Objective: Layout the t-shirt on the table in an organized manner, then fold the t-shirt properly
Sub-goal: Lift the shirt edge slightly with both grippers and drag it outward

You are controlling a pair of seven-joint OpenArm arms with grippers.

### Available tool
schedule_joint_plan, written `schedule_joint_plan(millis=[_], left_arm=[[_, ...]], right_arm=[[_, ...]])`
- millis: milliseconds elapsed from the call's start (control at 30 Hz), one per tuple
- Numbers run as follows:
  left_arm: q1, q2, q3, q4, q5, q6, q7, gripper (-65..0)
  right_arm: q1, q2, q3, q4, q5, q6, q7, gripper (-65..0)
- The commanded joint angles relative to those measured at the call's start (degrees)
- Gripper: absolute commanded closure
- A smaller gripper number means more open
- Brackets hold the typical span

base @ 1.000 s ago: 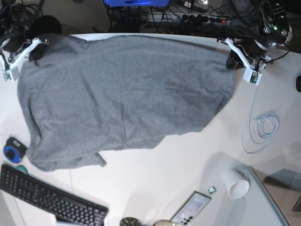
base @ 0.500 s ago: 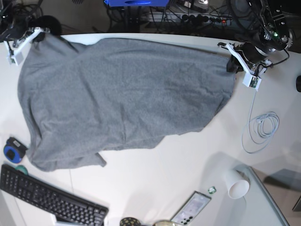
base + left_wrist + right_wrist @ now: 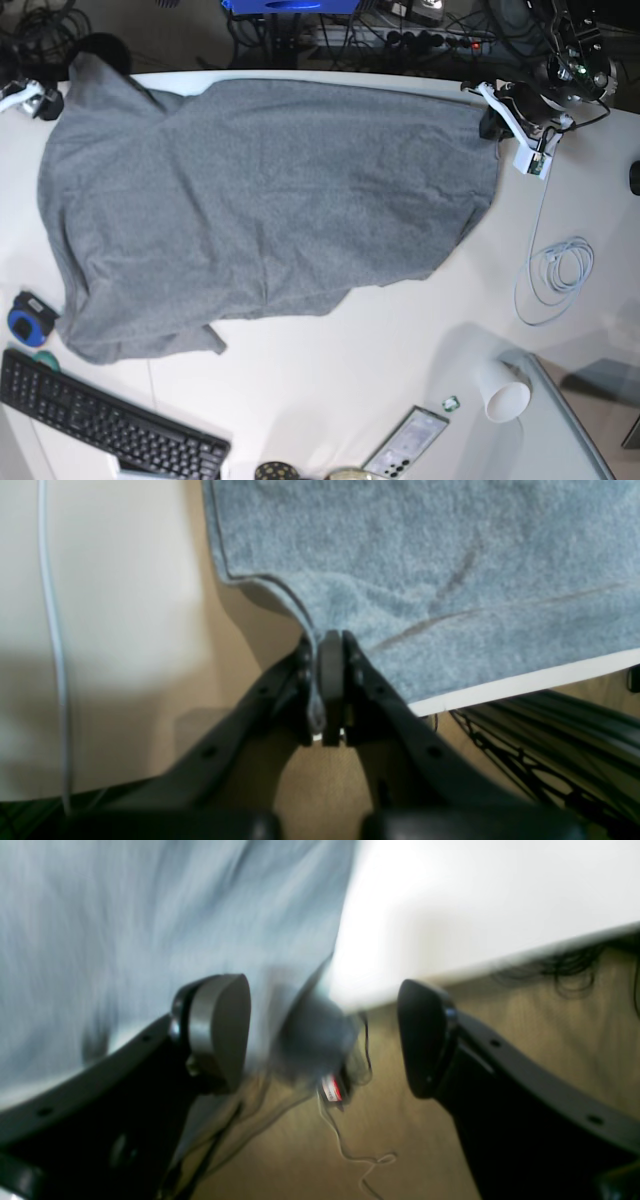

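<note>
No readable text.
Phone screen (image 3: 404,443) and keyboard (image 3: 105,425) keys too small; red tag (image 3: 330,1088) blurred, nothing legible.

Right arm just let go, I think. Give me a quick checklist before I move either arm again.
1. Right gripper open, nothing between its fingertips: ok.
2. Left gripper shut on the t-shirt hem: ok.
3. Shirt lying flat: not ok, its near edge is bunched and folded under.
4. Shirt fully on the table: cannot tell, its far edge reaches the rim.
5. White cable clear of the left arm: ok, it lies apart.
</note>
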Motion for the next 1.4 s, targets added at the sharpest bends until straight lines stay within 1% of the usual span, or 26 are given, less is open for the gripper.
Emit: schedule_joint_plan(millis=[0, 133, 267, 367, 567, 600, 633, 667, 733, 800, 833, 933, 1000, 1233, 1367], left_arm=[[0.1, -0.4, -0.2, 0.9, -0.6, -0.3, -0.8, 0.0], [-0.1, -0.1, 0.1, 0.9, -0.6, -0.3, -0.8, 0.0], [0.0, -0.1, -0.2, 0.9, -0.6, -0.3, -0.8, 0.0], [0.2, -0.1, -0.3, 0.9, -0.6, -0.3, -0.8, 0.0], [-0.1, -0.1, -0.3, -0.6, -0.6, -0.3, -0.9, 0.0], [-0.1, -0.1, -0.3, -0.7, -0.6, -0.3, -0.9, 0.0], [-0.1, -0.1, -0.2, -0.7, -0.6, -0.3, -0.9, 0.0], [-0.1, -0.1, -0.2, -0.7, -0.6, -0.3, -0.9, 0.0], [-0.1, -0.1, -0.3, -0.7, -0.6, -0.3, -0.9, 0.0], [-0.1, -0.1, -0.3, -0.7, -0.6, -0.3, -0.9, 0.0], [0.0, -0.1, -0.3, -0.7, -0.6, -0.3, -0.9, 0.0], [0.2, -0.1, -0.3, -0.7, -0.6, -0.3, -0.9, 0.0], [0.3, -0.1, -0.4, -0.7, -0.6, -0.3, -0.8, 0.0], [1.6, -0.1, -0.4, -1.1, -0.7, -0.3, -0.5, 0.0], [1.8, -0.1, -1.4, -5.3, -0.7, -0.3, -0.7, 0.0]], right_arm=[[1.7, 2.0, 0.0, -0.9, 0.8, 0.3, 0.7, -43.8], [8.5, 6.8, -4.1, -12.9, 0.8, 0.4, 1.4, -44.1], [12.0, 9.2, -7.0, -22.0, 0.8, 0.4, 4.6, -44.6], [12.1, 9.7, -9.8, -24.0, 0.9, 0.4, 5.8, -44.6], [12.1, 9.0, -13.8, -24.0, 1.1, 0.4, 5.9, -43.7], [11.9, 9.0, -14.1, -23.7, 1.1, 0.4, 5.9, -42.2], [11.9, 9.0, -14.2, -23.6, 1.1, 0.4, 5.9, -39.0], [11.9, 9.0, -14.2, -23.6, 1.1, 0.4, 5.9, -34.2], [11.9, 9.0, -14.0, -23.7, 1.1, 0.4, 5.9, -20.9], [11.9, 9.0, -13.9, -23.7, 1.1, 0.4, 5.9, -5.3], [11.9, 9.0, -13.9, -23.7, 1.1, 0.4, 5.9, 0.0], [12.0, 9.1, -14.0, -23.7, 1.1, 0.4, 5.8, -1.8], [12.0, 9.1, -14.0, -23.7, 1.1, 0.4, 5.8, -0.6], [12.1, 9.1, -14.2, -24.0, 1.1, 0.4, 5.8, -0.5], [12.1, 9.1, -14.2, -24.0, 1.1, 0.4, 5.8, -0.5]])
